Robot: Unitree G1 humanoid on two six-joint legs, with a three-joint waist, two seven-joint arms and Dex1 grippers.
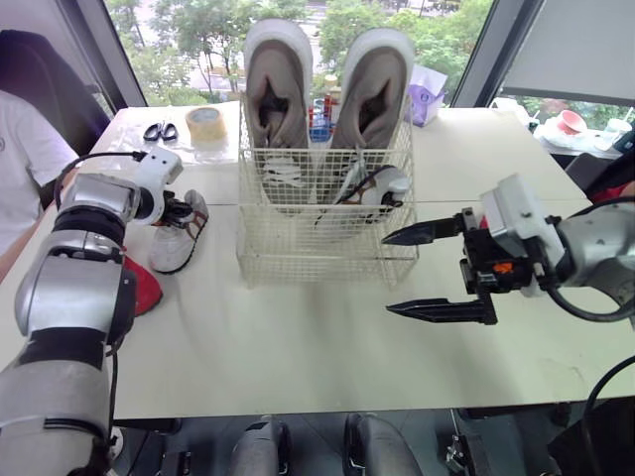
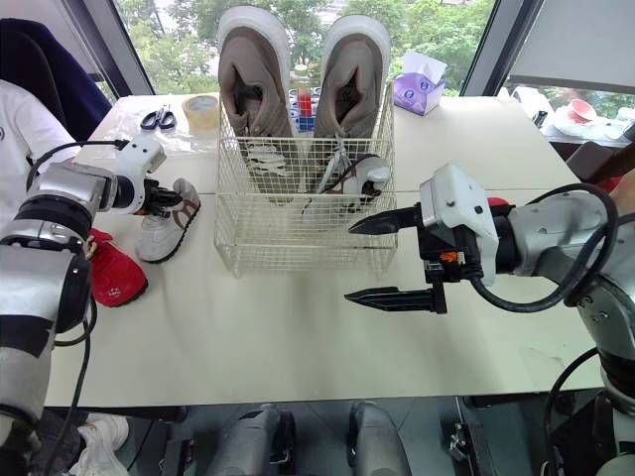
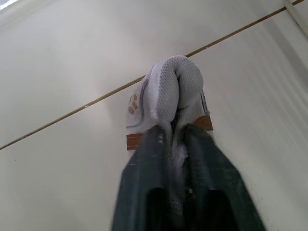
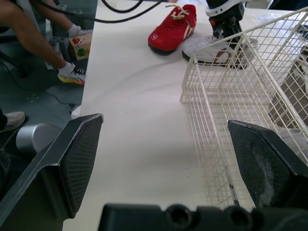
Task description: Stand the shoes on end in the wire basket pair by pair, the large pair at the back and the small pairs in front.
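The wire basket (image 1: 327, 266) stands mid-table. Two large grey shoes (image 1: 278, 89) (image 1: 375, 84) stand on end along its back. One small white shoe with brown trim (image 1: 379, 184) sits in the front right of the basket. Its mate (image 1: 177, 241) lies on the table left of the basket, and my left gripper (image 1: 183, 210) is shut on its heel end (image 3: 168, 91). A small red shoe (image 1: 145, 288) lies further left, nearer the table's front. My right gripper (image 1: 389, 273) hangs open just off the basket's front right corner, holding nothing.
A tape roll (image 1: 205, 124) and scissors (image 1: 160, 130) lie at the back left. A purple tissue box (image 1: 427, 94) stands behind the basket on the right. A person in a white shirt (image 1: 20, 149) sits at the table's left edge.
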